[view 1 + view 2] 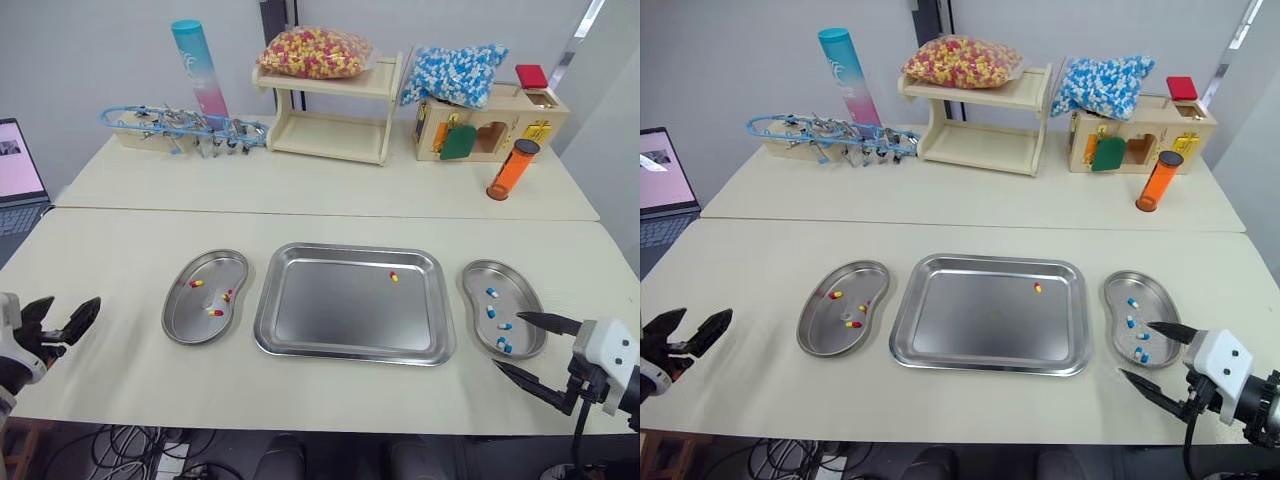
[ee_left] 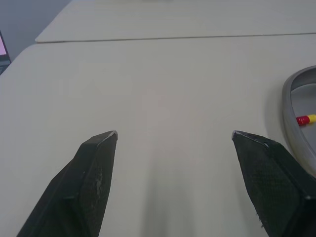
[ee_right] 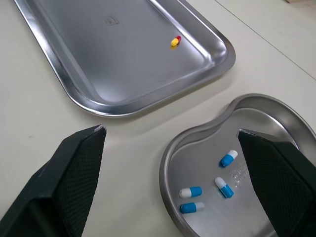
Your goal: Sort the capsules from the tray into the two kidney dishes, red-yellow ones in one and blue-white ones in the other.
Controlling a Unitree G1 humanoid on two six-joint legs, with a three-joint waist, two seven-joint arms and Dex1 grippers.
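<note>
- we see one red-yellow capsule [image 1: 394, 277] left in the tray [image 1: 350, 348].
- others lie sorted in left dish [image 1: 190, 320] and right dish [image 1: 510, 283].
- left pincer [image 1: 75, 300] and right pincer [image 1: 508, 340] spread, empty.

Silver-grey tray [image 1: 330, 312] carrying one red-and-yellow capsule [image 1: 394, 277]. Same silver on the kidney dish [image 1: 185, 320] nearest the left claw [image 1: 75, 300], dotted with red-yellow capsules [image 1: 214, 311]. Blue-white capsules [image 1: 491, 311] in the second kidney dish [image 1: 522, 300], at the right claw [image 1: 507, 340]. Black, fine-meshed fingers [image 3: 74, 177]. Pale cream desk [image 1: 120, 260].
</note>
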